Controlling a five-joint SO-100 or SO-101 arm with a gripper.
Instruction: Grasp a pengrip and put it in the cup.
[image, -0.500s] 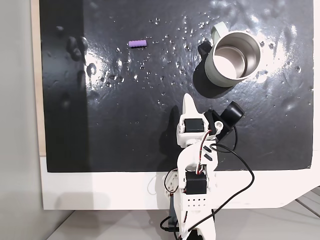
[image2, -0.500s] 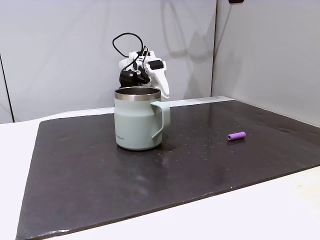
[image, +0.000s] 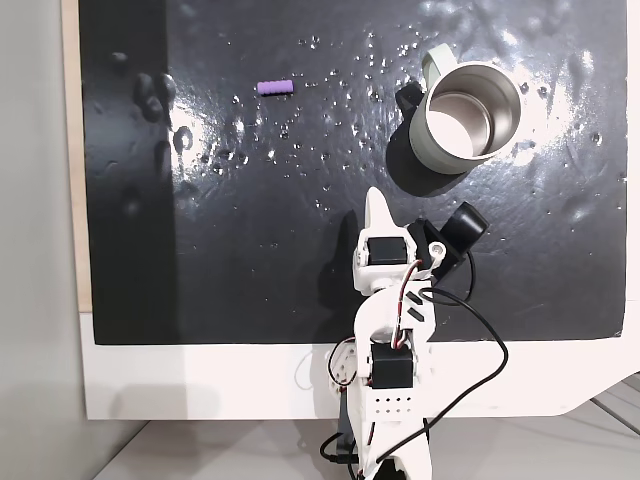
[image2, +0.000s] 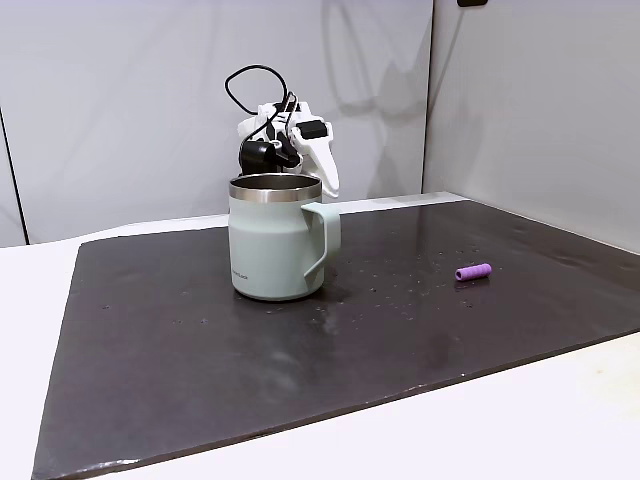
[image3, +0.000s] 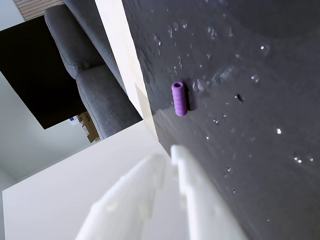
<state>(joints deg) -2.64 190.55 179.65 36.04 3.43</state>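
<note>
Table: white top (image: 200, 380), carrying a dark sheet; arm base sits at its near edge in a fixed view
Mat: black glossy sheet (image: 250, 250) covering most of the table, speckled with small droplets and glare patches; white margin shows along its near edge (image2: 450, 430)
Cup: pale grey-green mug (image2: 275, 240) upright on the mat, steel inside, handle turned to the right in a fixed view; far right of the mat from above (image: 465, 118)
Pengrip: small purple ribbed tube (image: 273, 87) lying flat on the mat, far left from above, well apart from the cup; also seen at (image2: 474, 272) and (image3: 179, 98), near the mat's edge
</note>
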